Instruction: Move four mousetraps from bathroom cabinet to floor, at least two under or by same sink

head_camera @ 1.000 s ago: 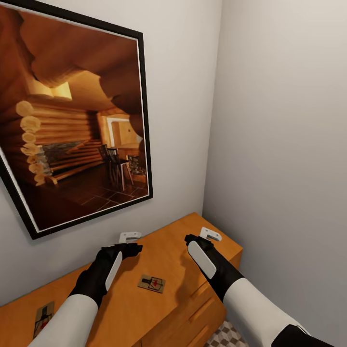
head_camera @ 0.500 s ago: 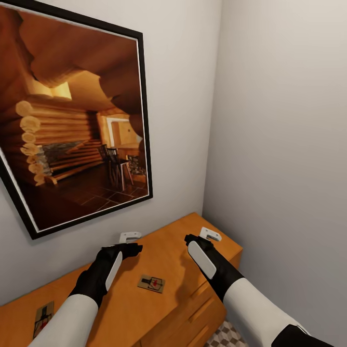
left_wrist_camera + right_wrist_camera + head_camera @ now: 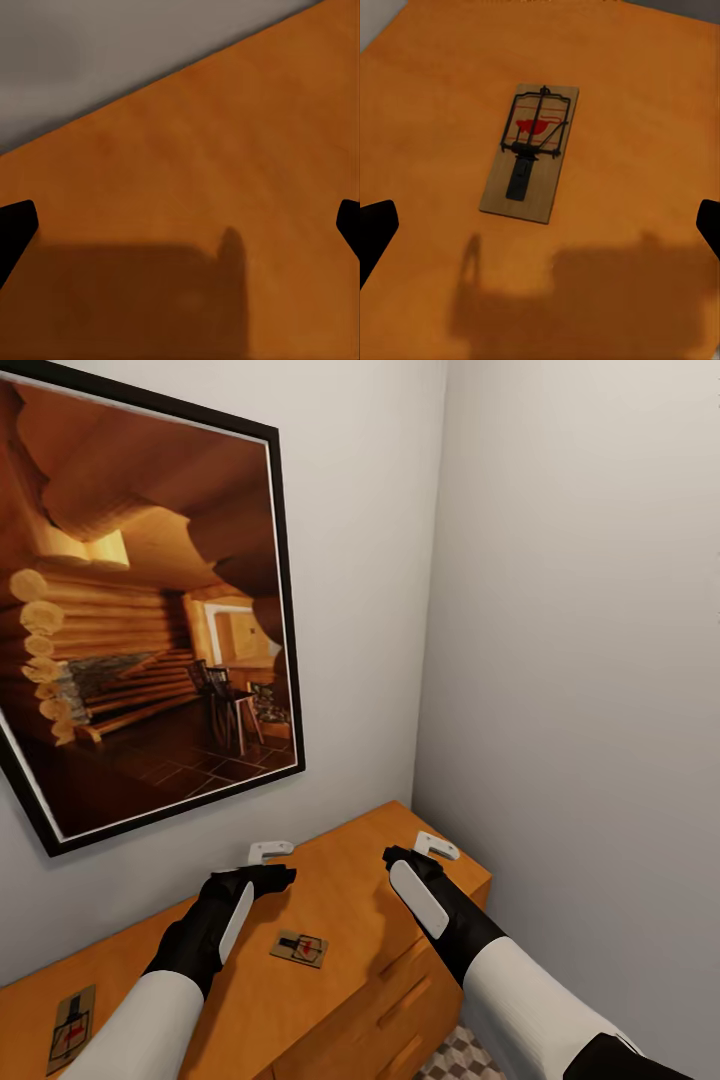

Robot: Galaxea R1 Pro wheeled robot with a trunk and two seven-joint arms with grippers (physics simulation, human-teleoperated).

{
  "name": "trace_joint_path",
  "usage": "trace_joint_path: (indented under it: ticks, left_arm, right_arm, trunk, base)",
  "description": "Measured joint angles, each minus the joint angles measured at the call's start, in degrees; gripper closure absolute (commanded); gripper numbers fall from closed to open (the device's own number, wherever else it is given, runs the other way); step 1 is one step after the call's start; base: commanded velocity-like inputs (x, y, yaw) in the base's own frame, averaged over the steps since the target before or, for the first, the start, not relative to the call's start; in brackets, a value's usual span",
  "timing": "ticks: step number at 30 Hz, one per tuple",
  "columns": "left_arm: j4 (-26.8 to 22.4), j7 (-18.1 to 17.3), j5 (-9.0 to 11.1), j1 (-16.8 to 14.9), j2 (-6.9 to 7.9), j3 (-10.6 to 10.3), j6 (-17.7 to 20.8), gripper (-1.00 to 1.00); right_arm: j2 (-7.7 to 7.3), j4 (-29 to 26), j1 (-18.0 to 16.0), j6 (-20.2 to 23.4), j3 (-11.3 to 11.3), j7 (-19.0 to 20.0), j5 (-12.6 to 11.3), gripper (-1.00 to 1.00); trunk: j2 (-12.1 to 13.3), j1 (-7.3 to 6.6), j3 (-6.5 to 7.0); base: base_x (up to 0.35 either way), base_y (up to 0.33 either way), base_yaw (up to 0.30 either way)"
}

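Reaching for a mousetrap on the cabinet.
Your right claw (image 3: 436, 848) and left claw (image 3: 270, 853) hover open, empty; lower onto the lower-centre mousetrap (image 3: 300, 948) atop the cabinet (image 3: 350, 880).

Two mousetraps (image 3: 299, 948) (image 3: 71, 1030) on one cabinet (image 3: 350, 880), perhaps three drawer fronts (image 3: 395, 1000).

Head view looks down over the cabinet (image 3: 330, 980); both wrist views face its top closely.

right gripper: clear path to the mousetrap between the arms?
Probably yes. The mousetrap lies flat on the cabinet top with nothing over it, and the right gripper hangs open above the same top.
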Motion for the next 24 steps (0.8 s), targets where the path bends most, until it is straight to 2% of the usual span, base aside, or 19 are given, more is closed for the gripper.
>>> trace_joint_path:
  ticks: [24]
  left_arm:
    - [0.0, 0.0, 0.1, 0.0, 0.01, 0.0, 0.0, -1.00]
  right_arm:
    - [0.00, 0.0, 0.0, 0.0, 0.0, 0.2, 0.1, -1.00]
  trunk:
    - [0.0, 0.00, 0.00]
  base:
    - [0.000, -0.001, 0.000]
